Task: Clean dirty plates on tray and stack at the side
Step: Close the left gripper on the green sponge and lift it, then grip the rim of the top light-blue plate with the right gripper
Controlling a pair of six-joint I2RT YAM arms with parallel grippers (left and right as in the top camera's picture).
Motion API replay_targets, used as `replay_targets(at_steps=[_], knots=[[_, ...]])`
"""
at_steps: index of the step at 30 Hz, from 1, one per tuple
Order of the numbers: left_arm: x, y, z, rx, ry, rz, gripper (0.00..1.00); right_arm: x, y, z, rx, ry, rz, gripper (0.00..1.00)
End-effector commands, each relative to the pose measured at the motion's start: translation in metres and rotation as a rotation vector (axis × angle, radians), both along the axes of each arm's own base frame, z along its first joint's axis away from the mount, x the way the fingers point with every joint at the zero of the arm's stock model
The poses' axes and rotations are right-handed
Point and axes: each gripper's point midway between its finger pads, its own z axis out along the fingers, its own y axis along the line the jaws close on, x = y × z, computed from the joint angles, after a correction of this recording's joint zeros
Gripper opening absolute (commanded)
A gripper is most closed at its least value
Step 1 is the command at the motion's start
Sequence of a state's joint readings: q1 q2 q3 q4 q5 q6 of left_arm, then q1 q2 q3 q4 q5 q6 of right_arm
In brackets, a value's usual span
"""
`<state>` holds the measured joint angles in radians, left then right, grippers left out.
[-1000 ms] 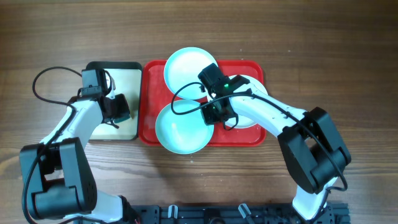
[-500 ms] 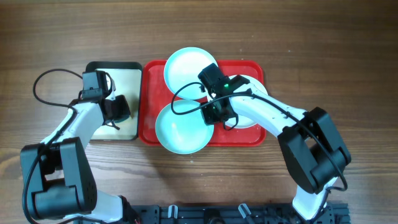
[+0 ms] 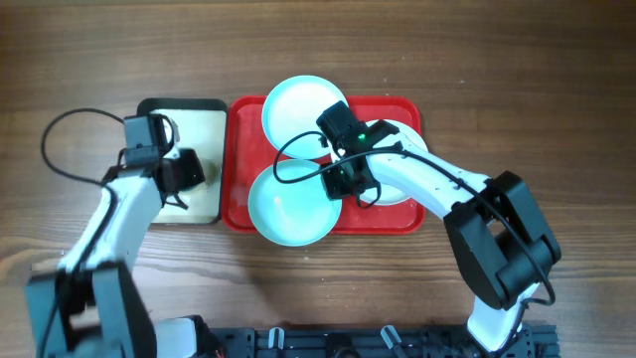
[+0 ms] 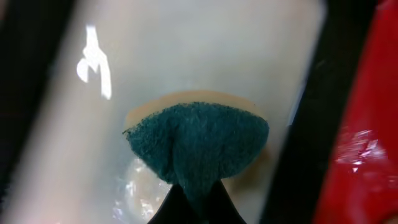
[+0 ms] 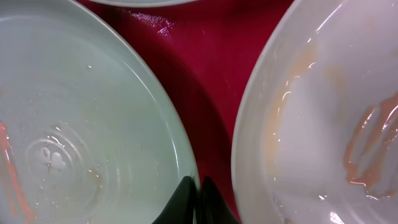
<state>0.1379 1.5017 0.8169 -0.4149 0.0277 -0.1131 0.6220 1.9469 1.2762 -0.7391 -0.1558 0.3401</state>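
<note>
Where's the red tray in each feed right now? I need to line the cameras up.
Overhead: red tray mid-frame, right of the black-rimmed tray.
Left wrist: red strip down the right edge, past the gripped sponge and the black rim.
Right wrist: red band between the light-blue plate and the white plate.
Shared landmark: the tray's glossy red floor; nothing else shows in all three.

Wooden tabletop, seen from above.
Dark brown tabletop (image 3: 556, 60), grain running side to side, fills the background. Light soft and even, shadows faint. Black rail (image 3: 397, 340) along near edge.
</note>
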Motion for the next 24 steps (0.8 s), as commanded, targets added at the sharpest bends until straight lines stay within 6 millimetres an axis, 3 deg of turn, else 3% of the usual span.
replay_targets(at_steps=[1,6,9,15,21,24], knots=[[0.007,0.002,0.047,0.022,-0.145,-0.003,0.04,0.004,0.002,0.0,-0.001,-0.005,-0.002,0.07],[0.005,0.001,0.065,0.029,-0.191,-0.003,0.04,0.006,0.003,0.0,0.004,-0.011,-0.002,0.08],[0.002,0.001,0.062,0.026,-0.175,-0.003,0.04,0.007,0.004,0.0,0.008,-0.016,-0.002,0.22],[0.0,0.001,0.06,0.024,-0.164,-0.003,0.04,0.007,0.004,0.0,0.008,-0.017,-0.002,0.31],[0.0,0.0,0.06,0.021,-0.161,-0.003,0.04,0.007,0.005,0.001,0.01,-0.014,-0.001,0.33],[0.001,-0.01,0.06,-0.027,-0.167,-0.033,0.04,0.006,0.004,0.0,0.01,-0.014,-0.001,0.33]])
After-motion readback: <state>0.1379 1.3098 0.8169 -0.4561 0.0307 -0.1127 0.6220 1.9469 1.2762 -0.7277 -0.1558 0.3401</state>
